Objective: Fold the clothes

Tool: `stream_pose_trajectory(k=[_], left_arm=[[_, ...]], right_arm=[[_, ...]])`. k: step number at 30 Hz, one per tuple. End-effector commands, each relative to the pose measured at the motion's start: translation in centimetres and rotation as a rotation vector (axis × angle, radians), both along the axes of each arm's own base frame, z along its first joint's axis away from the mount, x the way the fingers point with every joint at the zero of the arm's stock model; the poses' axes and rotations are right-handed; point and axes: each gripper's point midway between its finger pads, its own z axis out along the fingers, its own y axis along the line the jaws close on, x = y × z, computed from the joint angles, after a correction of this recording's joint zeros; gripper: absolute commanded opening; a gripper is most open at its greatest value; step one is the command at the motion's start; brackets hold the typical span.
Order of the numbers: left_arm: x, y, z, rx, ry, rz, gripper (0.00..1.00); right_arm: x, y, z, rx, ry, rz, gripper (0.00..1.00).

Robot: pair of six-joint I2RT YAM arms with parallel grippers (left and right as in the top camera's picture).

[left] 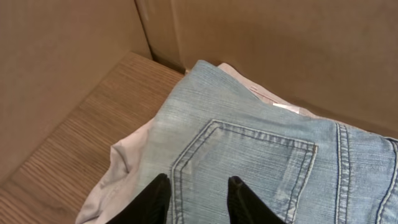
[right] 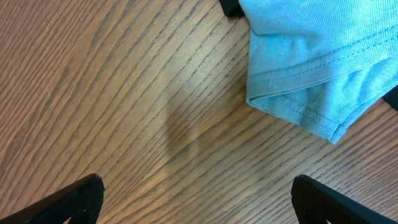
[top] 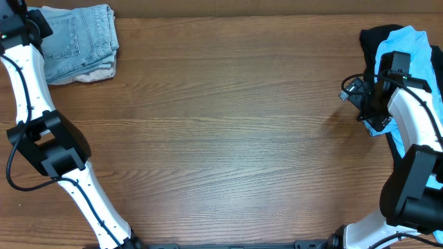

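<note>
Far-left corner: denim shorts point(top: 79, 34) lie folded and pocket side up, tucked close to the brown wall point(left: 68, 68) where the table point(top: 221, 131) ends.
Underneath: beige shorts point(top: 95, 75) peek out along the denim's near edge, and again on the side toward the wall in the left wrist view.
Left pincer point(left: 199, 200): released, with black fingers parted right over the stitched pocket point(left: 249, 162). Flat denim shows in the gap and nothing is pinched.
Left arm point(top: 31, 90): it runs up the table's left edge to the pile, clear of the middle.
Right edge: shirt point(top: 410, 43) is draped over the black garment point(top: 375, 38), and both spill past the frame's right side.
Shirt hem point(right: 292, 109): a doubled, stitched edge lies flat on the wood, its corner pointing toward the pincer.
Right pincer point(right: 198, 202): spread wide over bare wood just beside that hem, with nothing between the fingers and no cloth touched.
Right arm point(top: 415, 121): it stands over the shirt's near part and covers some of it from above.
Middle: open wood grain lies between the two piles, which are well apart, and along the near edge.
</note>
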Motion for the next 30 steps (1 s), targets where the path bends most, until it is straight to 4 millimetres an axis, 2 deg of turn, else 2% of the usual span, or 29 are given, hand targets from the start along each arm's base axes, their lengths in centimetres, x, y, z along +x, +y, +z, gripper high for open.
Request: stream_pose_trajectory(k=[1,6,10,12,15,19,22,23,25,26,27,30], left_arm=[[0.5,0.2,-4.2,-0.027,0.044,-0.004,0.33],[0.7,0.3,-10.3,-0.049,0.124,-0.014,0.29],[-0.8,1.5,-14.6,-0.057,0.214,0.037,0.32],[-1.4,1.8,-15.6,-0.067,0.241,0.047,0.34],[-2.1,2.3,-15.5,-0.072,0.257,0.059,0.35],[-2.3,2.3,-12.6,-0.077,0.233,0.073,0.36],[-1.6,1.4,-8.1,-0.071,0.160,0.075,0.35],[-1.3,1.0,-6.3,-0.062,0.134,0.070,0.38],[-0.9,-0.2,-2.5,-0.042,0.079,0.048,0.52],[-0.8,-1.0,-0.2,-0.031,0.047,0.039,0.65],[-0.8,-1.9,2.0,-0.024,0.018,0.029,1.00],[-1.0,-4.8,6.8,-0.018,-0.039,-0.009,1.00]], right_arm=[[0.8,-0.2,1.1,-0.012,-0.034,0.003,1.00],[0.8,-0.2,1.1,-0.012,-0.034,0.003,1.00],[0.8,-0.2,1.1,-0.012,-0.034,0.003,1.00],[0.8,-0.2,1.1,-0.012,-0.034,0.003,1.00],[0.8,-0.2,1.1,-0.012,-0.034,0.003,1.00],[0.9,-0.2,1.1,-0.012,-0.035,0.003,1.00],[0.8,-0.2,1.1,-0.012,-0.034,0.003,1.00],[0.8,-0.2,1.1,-0.012,-0.034,0.003,1.00],[0.8,-0.2,1.1,-0.012,-0.034,0.003,1.00],[0.8,-0.2,1.1,-0.012,-0.034,0.003,1.00],[0.8,-0.2,1.1,-0.012,-0.034,0.003,1.00],[0.8,-0.2,1.1,-0.012,-0.034,0.003,1.00]])
